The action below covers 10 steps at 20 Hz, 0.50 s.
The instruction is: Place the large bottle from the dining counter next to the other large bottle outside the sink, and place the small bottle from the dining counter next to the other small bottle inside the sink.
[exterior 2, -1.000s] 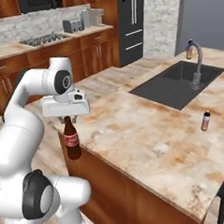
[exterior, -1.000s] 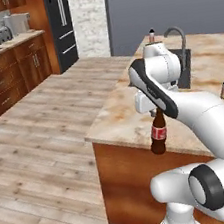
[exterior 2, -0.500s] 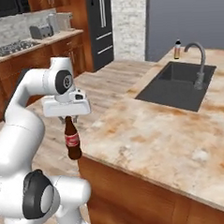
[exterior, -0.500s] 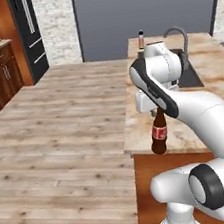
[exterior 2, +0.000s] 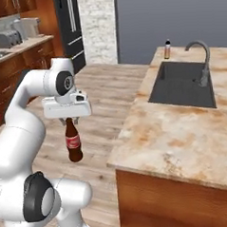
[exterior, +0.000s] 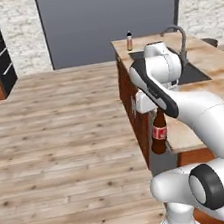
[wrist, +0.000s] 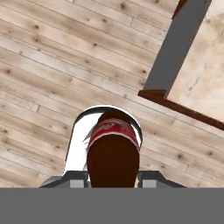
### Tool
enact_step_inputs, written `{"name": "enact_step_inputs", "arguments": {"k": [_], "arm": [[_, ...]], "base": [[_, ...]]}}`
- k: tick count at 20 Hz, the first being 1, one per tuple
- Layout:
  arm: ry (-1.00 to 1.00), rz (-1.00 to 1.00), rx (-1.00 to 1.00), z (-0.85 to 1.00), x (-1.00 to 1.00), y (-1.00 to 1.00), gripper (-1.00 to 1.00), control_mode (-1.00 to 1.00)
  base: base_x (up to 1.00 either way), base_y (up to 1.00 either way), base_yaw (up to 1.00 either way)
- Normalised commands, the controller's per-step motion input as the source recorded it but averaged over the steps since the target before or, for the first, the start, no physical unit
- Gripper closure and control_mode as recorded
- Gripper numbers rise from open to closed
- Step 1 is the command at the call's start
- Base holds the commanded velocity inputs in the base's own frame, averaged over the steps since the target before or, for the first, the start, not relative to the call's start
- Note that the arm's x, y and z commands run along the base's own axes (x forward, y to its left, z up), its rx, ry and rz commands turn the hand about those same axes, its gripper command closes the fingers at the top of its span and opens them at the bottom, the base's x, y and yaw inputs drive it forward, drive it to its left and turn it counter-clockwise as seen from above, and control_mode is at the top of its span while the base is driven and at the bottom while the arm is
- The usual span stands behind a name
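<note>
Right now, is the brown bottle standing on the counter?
No, the brown bottle hangs by its neck from the gripper, out over the robot's own base beside the counter.

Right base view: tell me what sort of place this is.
A home kitchen, rendered. The marbled counter holds a dark sink with a curved faucet, and wooden cabinets line the far wall beside a black fridge.

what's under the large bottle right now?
The robot's own white base. The large bottle hangs upright from the tool, shut on its neck, out beside the dining counter, not over it. The part of the base directly below is covered by the bottle itself in the hand view.
</note>
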Motion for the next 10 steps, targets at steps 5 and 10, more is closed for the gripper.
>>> {"name": "enact_step_inputs", "arguments": {"k": [5,10], "arm": [[0.00,0.00,0.00,0.00,0.00,0.00,1.00,1.00],[0.00,0.00,0.00,0.00,0.00,0.00,1.00,1.00]], "base": [[0.67,1.00,-0.45],[0.97,1.00,-0.54]]}}
